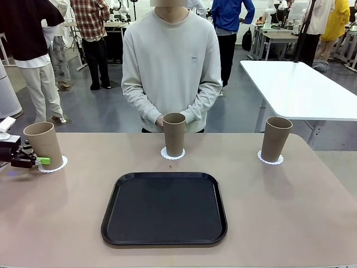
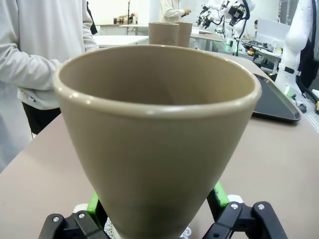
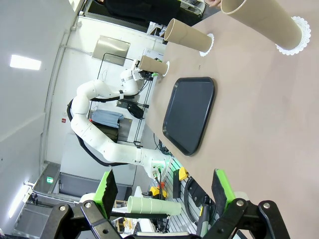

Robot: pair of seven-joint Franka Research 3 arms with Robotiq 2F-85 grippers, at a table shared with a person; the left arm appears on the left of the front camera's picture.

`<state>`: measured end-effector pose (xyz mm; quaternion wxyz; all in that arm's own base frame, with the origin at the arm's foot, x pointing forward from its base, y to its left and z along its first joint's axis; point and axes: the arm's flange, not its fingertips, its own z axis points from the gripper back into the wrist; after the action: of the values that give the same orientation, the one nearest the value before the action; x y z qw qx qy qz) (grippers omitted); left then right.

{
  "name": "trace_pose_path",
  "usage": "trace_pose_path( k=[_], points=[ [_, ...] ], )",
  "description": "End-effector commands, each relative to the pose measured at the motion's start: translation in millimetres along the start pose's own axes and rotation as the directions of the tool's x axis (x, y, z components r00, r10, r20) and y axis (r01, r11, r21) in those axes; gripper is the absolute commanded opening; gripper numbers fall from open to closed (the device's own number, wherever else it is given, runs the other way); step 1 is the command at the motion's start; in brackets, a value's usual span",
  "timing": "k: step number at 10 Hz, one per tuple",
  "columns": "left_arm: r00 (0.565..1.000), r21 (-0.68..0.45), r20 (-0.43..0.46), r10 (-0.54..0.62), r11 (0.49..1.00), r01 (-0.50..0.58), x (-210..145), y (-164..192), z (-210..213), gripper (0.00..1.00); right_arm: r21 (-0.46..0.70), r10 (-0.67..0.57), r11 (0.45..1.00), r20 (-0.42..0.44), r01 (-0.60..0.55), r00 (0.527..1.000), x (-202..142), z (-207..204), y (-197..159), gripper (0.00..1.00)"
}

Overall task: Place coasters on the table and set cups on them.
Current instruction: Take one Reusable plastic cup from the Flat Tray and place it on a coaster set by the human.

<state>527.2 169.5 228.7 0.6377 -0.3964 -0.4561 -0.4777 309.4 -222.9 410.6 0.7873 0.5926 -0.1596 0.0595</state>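
Cups are standing on all three coasters along the far side of the table (image 1: 290, 212): left cup (image 1: 44, 145), middle cup (image 1: 174, 134), right cup (image 1: 275, 138). I am judging placement done and release in hand. Left gripper (image 1: 41, 161) is sitting with fingers apart either side of the left cup's base, near the table's left edge. Next I am backing it straight out without tipping the cup. Right gripper (image 3: 163, 189) is hanging open above the table, clear. Black tray (image 1: 164, 207) is lying centre, well apart.

Grey floor (image 1: 100, 109); white rectangular table (image 1: 301, 89) at right; people standing behind.
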Motion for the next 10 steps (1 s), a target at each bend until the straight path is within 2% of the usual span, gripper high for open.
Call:
trace_pose_path(
  k=[1, 4, 10],
  points=[
    [1.0, -0.039, -0.013, 0.023, 0.999, -0.023, -1, 5, 9, 1.0, 0.008, 0.003, 1.0, 0.003, -0.003, 1.0, -1, -1, -1, 1.0],
    [1.0, -0.062, -0.017, 0.012, 0.998, -0.013, -7, 7, 17, 1.0, 0.008, 0.003, 1.0, 0.003, -0.003, 1.0, -1, -1, -1, 1.0],
    [0.999, 0.016, -0.042, -0.025, 1.0, 0.026, -9, 8, 39, 1.0, 0.008, 0.003, 1.0, 0.003, -0.003, 1.0, -1, -1, -1, 1.0]
  ],
)
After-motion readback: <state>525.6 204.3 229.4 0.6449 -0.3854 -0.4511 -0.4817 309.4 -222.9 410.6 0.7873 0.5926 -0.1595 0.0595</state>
